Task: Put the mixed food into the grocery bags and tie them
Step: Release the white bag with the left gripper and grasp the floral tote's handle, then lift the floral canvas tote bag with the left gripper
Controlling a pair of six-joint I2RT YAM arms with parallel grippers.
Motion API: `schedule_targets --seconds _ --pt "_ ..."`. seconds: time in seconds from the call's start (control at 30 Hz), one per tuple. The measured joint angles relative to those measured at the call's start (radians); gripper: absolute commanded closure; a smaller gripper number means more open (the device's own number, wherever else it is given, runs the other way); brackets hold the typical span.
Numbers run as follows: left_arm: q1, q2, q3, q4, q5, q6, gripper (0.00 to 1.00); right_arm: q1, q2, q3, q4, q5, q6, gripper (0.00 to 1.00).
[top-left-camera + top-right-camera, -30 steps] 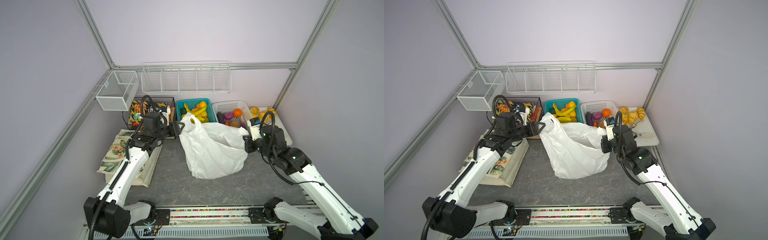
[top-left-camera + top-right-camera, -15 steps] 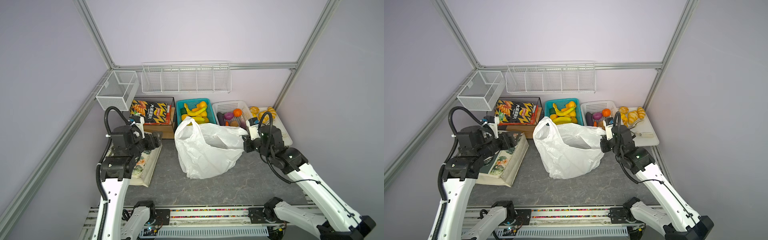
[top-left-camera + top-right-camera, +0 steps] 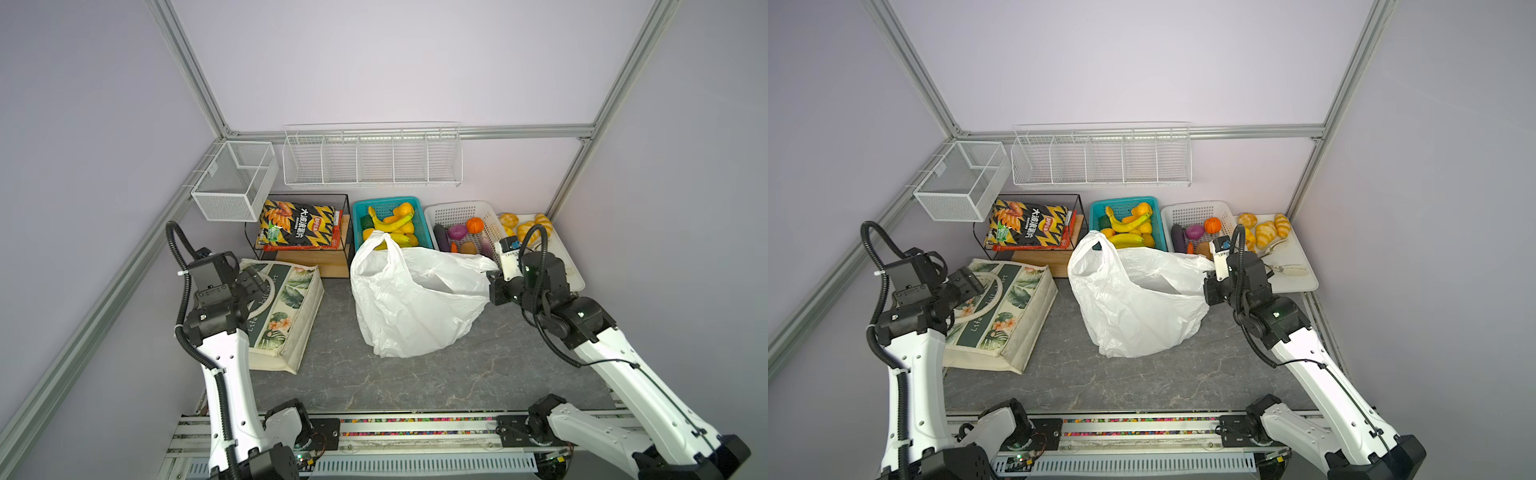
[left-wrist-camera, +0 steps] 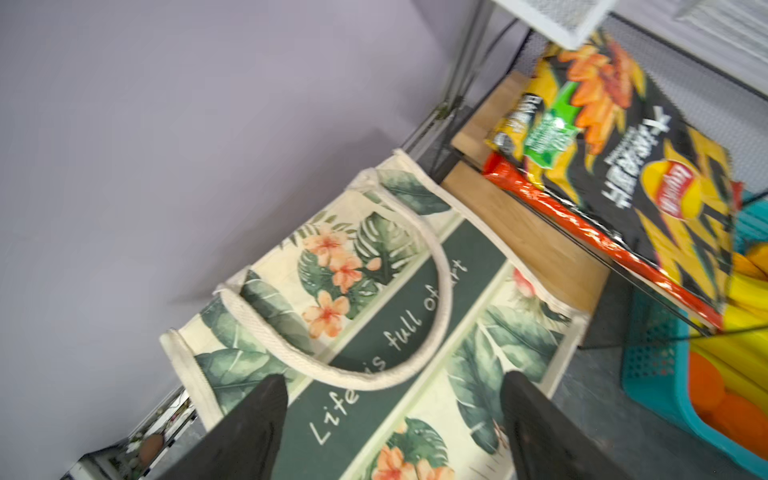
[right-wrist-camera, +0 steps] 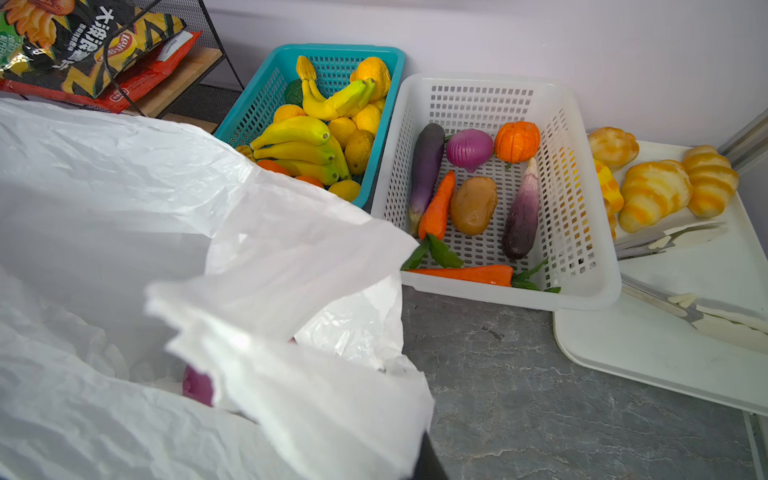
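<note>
left end effector (image 4: pixel 392 382), spread, hovers above the pale rope handle (image 4: pixel 442 270) of the cream leaf-print canvas tote (image 3: pixel 291 316), flat at bench (image 3: pixel 374 374) left. straddle the rope, then close. right end effector (image 3: pixel 492 277) pinches the crinkly white plastic bag (image 3: pixel 411 307) rim, mid-bench. the black wire rack (image 3: pixel 307 194) crowds the tote's far edge.

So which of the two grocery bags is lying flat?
The cream canvas tote, flat on its side beneath the open left hand. The white plastic bag stands puffed up, mouth open, its edge pinched by the right hand.
</note>
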Motion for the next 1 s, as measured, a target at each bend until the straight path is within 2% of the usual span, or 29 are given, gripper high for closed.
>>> schedule_targets --seconds 0.17,0.37,0.6,0.8,1.0 --pt "0.107 0.145 -0.013 0.086 0.004 0.018 0.08 -0.027 0.0 -0.008 0.02 -0.099 0.021 0.92" --pt "0.256 0.326 -0.001 0.116 0.102 0.044 0.07 -0.027 -0.009 -0.01 0.039 -0.166 0.039 0.92" --pt "0.251 0.478 0.113 0.113 0.179 0.09 0.09 -0.027 -0.009 -0.015 0.046 -0.184 0.045 0.92" --pt "0.25 0.61 0.187 0.106 0.29 0.123 0.09 -0.027 -0.009 -0.023 0.051 -0.198 0.048 0.92" --pt "0.224 0.653 0.217 0.109 0.369 0.137 0.15 -0.028 -0.009 -0.025 0.054 -0.208 0.048 0.92"
